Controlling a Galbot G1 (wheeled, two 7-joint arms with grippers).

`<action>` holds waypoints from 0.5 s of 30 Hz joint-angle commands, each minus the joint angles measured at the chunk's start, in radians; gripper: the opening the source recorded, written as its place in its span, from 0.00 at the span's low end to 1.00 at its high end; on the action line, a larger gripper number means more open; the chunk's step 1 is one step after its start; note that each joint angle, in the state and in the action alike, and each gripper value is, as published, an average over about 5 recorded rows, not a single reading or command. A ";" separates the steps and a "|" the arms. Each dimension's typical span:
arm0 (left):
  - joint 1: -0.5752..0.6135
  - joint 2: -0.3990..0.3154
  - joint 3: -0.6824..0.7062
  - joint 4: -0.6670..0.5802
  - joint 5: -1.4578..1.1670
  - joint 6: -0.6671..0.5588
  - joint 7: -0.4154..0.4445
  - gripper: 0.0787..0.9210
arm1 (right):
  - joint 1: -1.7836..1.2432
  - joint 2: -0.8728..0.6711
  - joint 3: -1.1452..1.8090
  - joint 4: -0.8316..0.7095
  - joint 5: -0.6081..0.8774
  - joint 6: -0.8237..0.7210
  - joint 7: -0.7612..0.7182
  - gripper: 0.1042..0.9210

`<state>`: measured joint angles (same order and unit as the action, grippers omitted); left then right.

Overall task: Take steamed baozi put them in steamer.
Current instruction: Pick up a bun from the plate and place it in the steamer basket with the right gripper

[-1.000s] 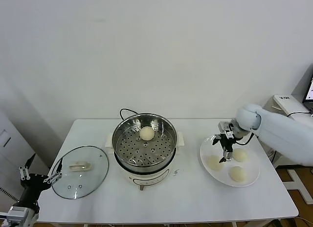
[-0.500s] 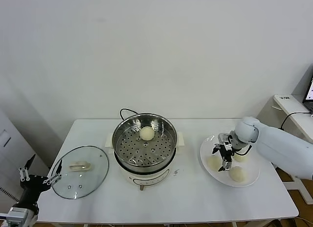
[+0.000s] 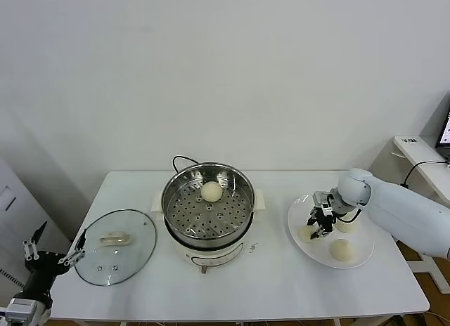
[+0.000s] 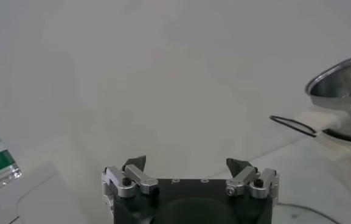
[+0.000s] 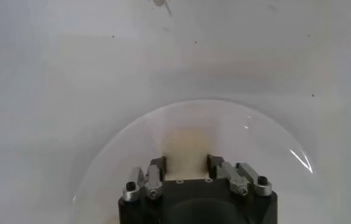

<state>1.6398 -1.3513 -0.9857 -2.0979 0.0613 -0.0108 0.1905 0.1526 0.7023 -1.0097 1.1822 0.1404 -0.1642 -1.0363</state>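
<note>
The steamer [image 3: 169,199] stands mid-table with one baozi [image 3: 211,192] on its perforated tray. A white plate [image 3: 351,264] at the right holds three baozi: one at its left [image 3: 305,234], one in front [image 3: 342,250], one behind [image 3: 346,226], partly hidden by the arm. My right gripper [image 3: 317,226] is down on the plate, shut on the left baozi. In the right wrist view the gripper [image 5: 186,162] has its fingers against both sides of that baozi [image 5: 187,143]. My left gripper [image 3: 58,240] is open and empty, off the table's left front corner; it also shows in the left wrist view [image 4: 186,162].
A round glass lid [image 3: 116,245] with a white handle lies flat on the table, left of the steamer. The steamer's black cord [image 3: 179,159] loops behind it. The steamer rim [image 4: 339,79] shows in the left wrist view. A shelf stands at the far right.
My right gripper has dropped lower onto the plate and closed round the left baozi. My left gripper has shifted slightly at the lower left.
</note>
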 commanded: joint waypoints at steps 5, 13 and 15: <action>0.003 0.001 -0.007 -0.006 -0.001 -0.002 0.000 0.88 | 0.509 0.051 -0.295 0.027 0.386 -0.019 -0.038 0.25; 0.001 -0.012 -0.007 -0.012 -0.001 -0.005 0.000 0.88 | 0.746 0.215 -0.366 0.070 0.696 -0.145 -0.055 0.26; 0.002 -0.013 -0.008 -0.010 -0.002 -0.008 0.000 0.88 | 0.739 0.255 -0.353 0.096 0.731 -0.194 -0.038 0.26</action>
<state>1.6405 -1.3628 -0.9937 -2.1095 0.0599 -0.0173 0.1903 0.6683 0.8517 -1.2688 1.2469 0.6163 -0.2686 -1.0683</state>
